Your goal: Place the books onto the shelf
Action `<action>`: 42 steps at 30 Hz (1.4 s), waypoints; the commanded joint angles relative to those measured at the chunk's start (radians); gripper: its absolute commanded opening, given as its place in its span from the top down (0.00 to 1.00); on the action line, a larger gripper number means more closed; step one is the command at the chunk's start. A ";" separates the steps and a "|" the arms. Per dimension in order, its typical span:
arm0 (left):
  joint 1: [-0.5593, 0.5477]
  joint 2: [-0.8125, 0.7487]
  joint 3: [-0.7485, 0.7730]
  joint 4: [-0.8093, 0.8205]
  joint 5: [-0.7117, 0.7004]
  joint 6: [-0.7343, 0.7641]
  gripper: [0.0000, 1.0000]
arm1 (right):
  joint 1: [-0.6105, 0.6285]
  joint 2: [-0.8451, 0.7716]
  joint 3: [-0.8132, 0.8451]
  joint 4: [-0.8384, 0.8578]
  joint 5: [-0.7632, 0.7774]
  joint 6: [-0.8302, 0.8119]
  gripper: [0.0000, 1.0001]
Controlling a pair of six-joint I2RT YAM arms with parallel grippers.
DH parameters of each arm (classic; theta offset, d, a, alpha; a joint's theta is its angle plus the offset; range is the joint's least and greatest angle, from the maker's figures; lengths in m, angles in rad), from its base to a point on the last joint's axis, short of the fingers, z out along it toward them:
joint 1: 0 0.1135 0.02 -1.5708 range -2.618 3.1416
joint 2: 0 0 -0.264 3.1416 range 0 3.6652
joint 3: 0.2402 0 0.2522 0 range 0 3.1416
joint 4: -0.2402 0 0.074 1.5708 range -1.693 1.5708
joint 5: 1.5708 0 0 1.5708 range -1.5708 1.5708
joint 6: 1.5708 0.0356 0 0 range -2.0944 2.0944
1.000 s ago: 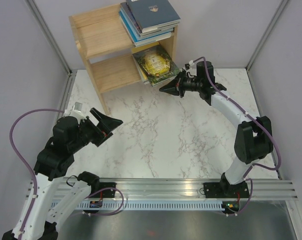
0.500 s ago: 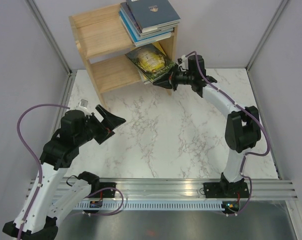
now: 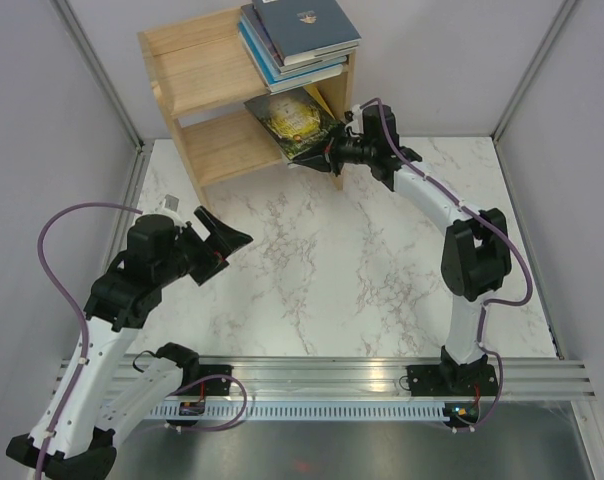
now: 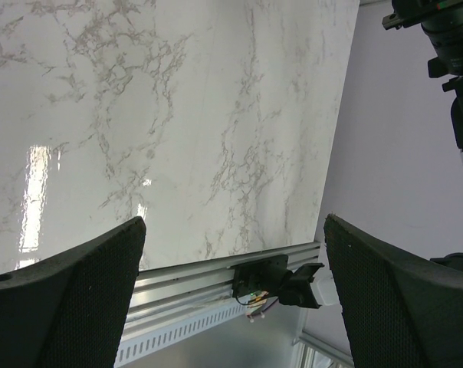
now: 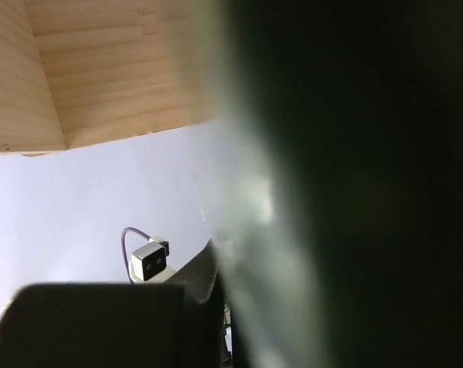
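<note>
The black-and-gold book [image 3: 294,122] sits tilted, partly inside the shelf's [image 3: 197,75] lower tier, upper centre of the frame. The right gripper [image 3: 312,156], fingers closed, meets its outer edge. Best to push slowly and straight inward, keeping the book flat. The left gripper [image 3: 227,232] gapes wide, idle, centre left.

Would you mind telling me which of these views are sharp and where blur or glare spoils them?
Top external: sharp and evenly lit, the shelf clear. Left wrist: the marble table is crisp with one glare streak; the left gripper's fingers are dark but in focus. Right wrist: a dark blurred mass fills the right half; the shelf's wood, a small white camera and the black finger are legible.
</note>
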 commanded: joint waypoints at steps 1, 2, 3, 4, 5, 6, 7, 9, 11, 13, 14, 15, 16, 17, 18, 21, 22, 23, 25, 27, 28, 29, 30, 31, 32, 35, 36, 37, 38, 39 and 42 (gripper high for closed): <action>0.005 0.002 0.048 0.010 -0.033 0.041 0.00 | 0.013 0.034 0.050 0.015 0.045 0.048 1.00; 0.006 0.002 0.048 0.010 -0.033 0.043 0.00 | 0.013 0.037 0.053 0.015 0.051 0.049 1.00; 0.006 0.003 0.049 0.010 -0.034 0.044 0.00 | 0.013 0.040 0.056 0.015 0.058 0.049 1.00; 0.006 0.003 0.049 0.010 -0.034 0.044 0.00 | 0.013 0.042 0.058 0.015 0.062 0.049 1.00; 0.006 0.006 0.049 0.008 -0.034 0.046 0.00 | 0.013 0.044 0.064 0.015 0.062 0.040 1.00; 0.006 0.006 0.051 0.008 -0.034 0.046 0.00 | 0.013 0.039 0.065 0.015 0.062 0.032 1.00; 0.006 0.006 0.051 0.008 -0.034 0.049 0.00 | 0.012 0.034 0.064 0.015 0.062 0.025 1.00; 0.006 0.006 0.054 0.010 -0.034 0.050 0.00 | 0.013 -0.001 0.053 0.015 0.066 -0.023 1.00; 0.006 0.006 0.059 0.008 -0.036 0.057 0.00 | 0.013 -0.041 0.020 0.015 0.074 -0.070 1.00; 0.006 0.008 0.059 0.008 -0.037 0.060 0.00 | 0.012 -0.113 -0.017 0.016 0.081 -0.142 1.00; 0.005 0.006 0.060 0.008 -0.037 0.061 0.00 | 0.012 -0.139 -0.060 0.016 0.086 -0.164 1.00; 0.006 0.006 0.060 0.008 -0.037 0.061 0.00 | 0.012 -0.194 -0.085 0.018 0.091 -0.187 1.00; 0.006 0.006 0.059 0.008 -0.036 0.064 0.00 | 0.013 -0.222 -0.130 0.019 0.098 -0.230 1.00; 0.008 0.006 0.060 0.010 -0.036 0.066 0.00 | 0.012 -0.276 -0.152 0.018 0.106 -0.256 1.00; 0.006 0.009 0.062 0.008 -0.034 0.069 0.00 | 0.013 -0.304 -0.178 0.018 0.114 -0.277 1.00; 0.008 0.017 0.069 0.007 -0.030 0.087 0.00 | 0.013 -0.413 -0.267 0.007 0.144 -0.351 0.90; 0.006 0.022 0.077 0.005 -0.027 0.107 0.00 | 0.013 -0.438 -0.310 0.001 0.149 -0.379 0.76; 0.008 0.026 0.085 0.001 -0.027 0.128 0.00 | 0.013 -0.487 -0.329 0.001 0.143 -0.389 0.68; 0.008 0.058 0.123 -0.043 -0.069 0.188 0.00 | 0.013 -0.536 -0.367 -0.019 0.141 -0.429 0.41; 0.006 0.088 0.198 -0.126 -0.186 0.221 0.00 | 0.013 -0.607 -0.375 -0.077 0.173 -0.515 0.31; 0.006 0.100 0.216 -0.139 -0.224 0.254 0.00 | 0.013 -0.628 -0.381 -0.152 0.193 -0.544 0.20; 0.006 0.130 0.239 -0.142 -0.252 0.280 0.00 | 0.013 -0.668 -0.382 -0.192 0.209 -0.576 0.16; 0.006 0.149 0.252 -0.145 -0.293 0.309 0.00 | 0.015 -0.685 -0.385 -0.233 0.236 -0.628 0.12; 0.006 0.176 0.259 -0.151 -0.315 0.363 0.00 | 0.013 -0.702 -0.390 -0.299 0.242 -0.655 0.05; 0.006 0.201 0.273 -0.160 -0.341 0.388 0.00 | 0.015 -0.732 -0.401 -0.330 0.249 -0.673 0.02; 0.006 0.287 0.200 -0.111 -0.442 0.523 0.00 | 0.015 -0.795 -0.410 -0.451 0.304 -0.738 0.02; 0.008 0.339 0.178 -0.095 -0.453 0.556 0.00 | 0.015 -0.814 -0.410 -0.477 0.327 -0.753 0.02; 0.014 0.364 0.130 -0.037 -0.456 0.614 0.00 | 0.015 -0.832 -0.407 -0.532 0.398 -0.771 0.02; 0.020 0.393 0.105 -0.007 -0.444 0.636 0.00 | 0.015 -0.872 -0.410 -0.557 0.448 -0.773 0.02; 0.044 0.417 0.077 0.034 -0.372 0.655 0.00 | 0.016 -0.893 -0.419 -0.580 0.501 -0.769 0.02; 0.081 0.500 -0.041 0.235 -0.242 0.699 0.00 | 0.016 -0.953 -0.450 -0.658 0.635 -0.784 0.02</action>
